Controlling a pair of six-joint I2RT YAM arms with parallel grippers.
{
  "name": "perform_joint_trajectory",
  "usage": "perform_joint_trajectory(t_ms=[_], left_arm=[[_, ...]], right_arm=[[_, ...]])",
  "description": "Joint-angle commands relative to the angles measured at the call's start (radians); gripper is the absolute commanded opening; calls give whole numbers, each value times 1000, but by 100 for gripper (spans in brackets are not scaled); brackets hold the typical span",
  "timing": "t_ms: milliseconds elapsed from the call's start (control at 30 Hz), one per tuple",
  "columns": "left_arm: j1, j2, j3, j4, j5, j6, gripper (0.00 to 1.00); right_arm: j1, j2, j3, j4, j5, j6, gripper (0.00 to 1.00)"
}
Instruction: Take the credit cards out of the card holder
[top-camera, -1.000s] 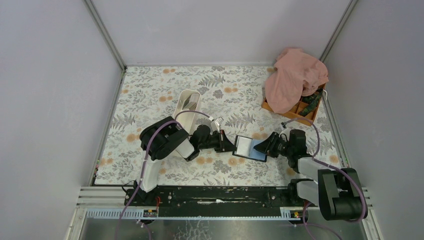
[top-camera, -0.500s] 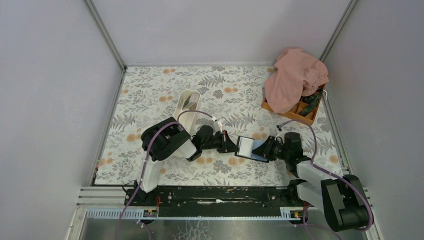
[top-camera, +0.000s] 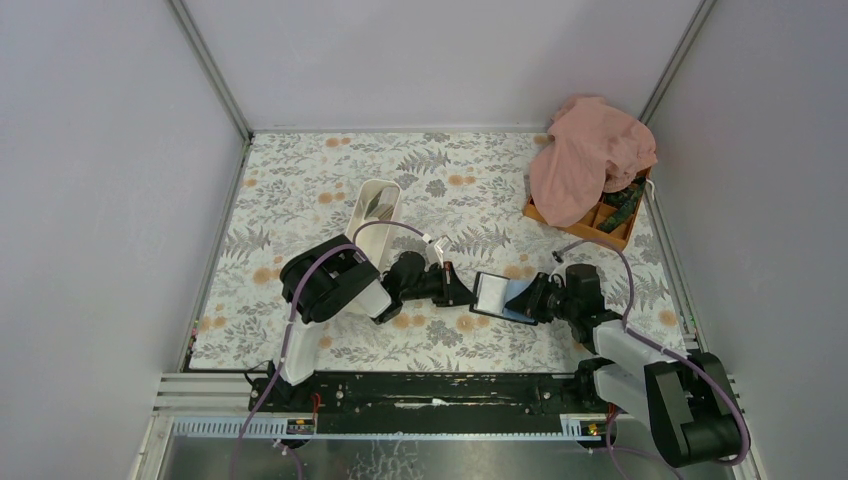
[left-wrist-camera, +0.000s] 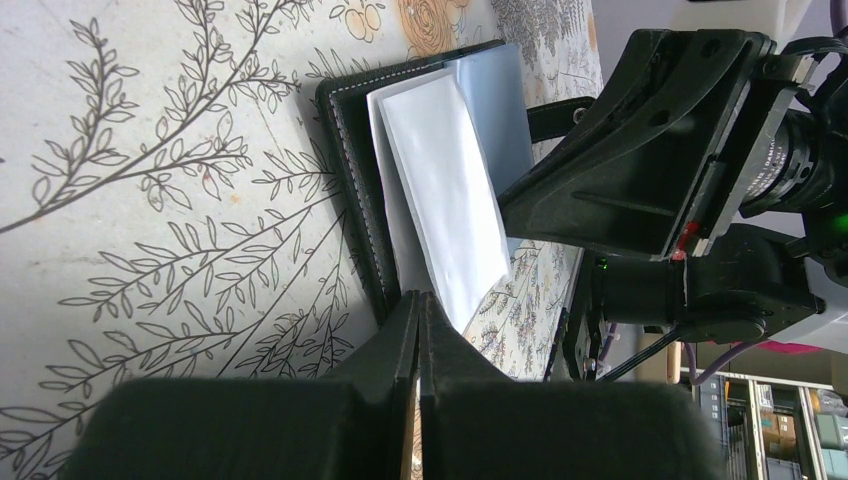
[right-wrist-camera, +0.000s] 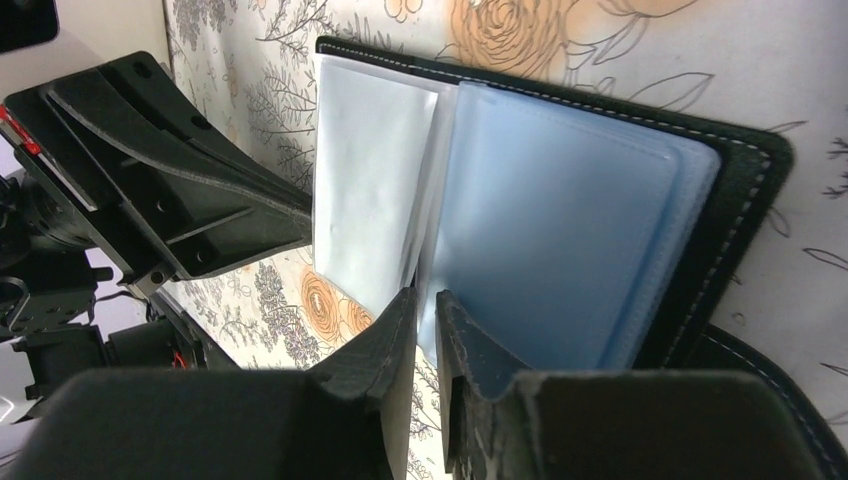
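From above, the card holder (top-camera: 503, 297) lies open toward 5 o'clock on the floral surface (top-camera: 300, 190), with my left claw (top-camera: 462, 295) at its 9 and my right claw (top-camera: 527, 299) at its 3. Grey walls stand around.

Left wrist: it has a black stitched rim and a white card (left-wrist-camera: 445, 200) inside. My left claw is closed at its edge.

Right wrist: the inner sleeves are bluish. My right claw (right-wrist-camera: 425, 300) is nearly closed, and I cannot tell if it grips.

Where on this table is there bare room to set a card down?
Bare tabletop lies left of the white tray, between the tray and the pink cloth, and along the near edge in front of the card holder. It is crowded mid-table, where the left gripper and right gripper meet at the holder.
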Motion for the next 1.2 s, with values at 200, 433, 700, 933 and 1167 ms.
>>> perform_joint_trajectory(t_ms=[200, 433, 700, 933, 1167], left_arm=[[-3, 52, -10, -146, 6, 46, 0], [-2, 49, -6, -145, 15, 44, 0], [-4, 42, -14, -150, 16, 46, 0], [-4, 47, -11, -157, 23, 49, 0], [-12, 14, -9, -211, 15, 84, 0]], right_arm=[[46, 9, 26, -38, 30, -40, 25], [56, 15, 30, -43, 26, -49, 25], [75, 70, 38, 15, -10, -43, 26], [76, 105, 16, 104, -41, -2, 26], [76, 159, -16, 238, -75, 54, 26]])
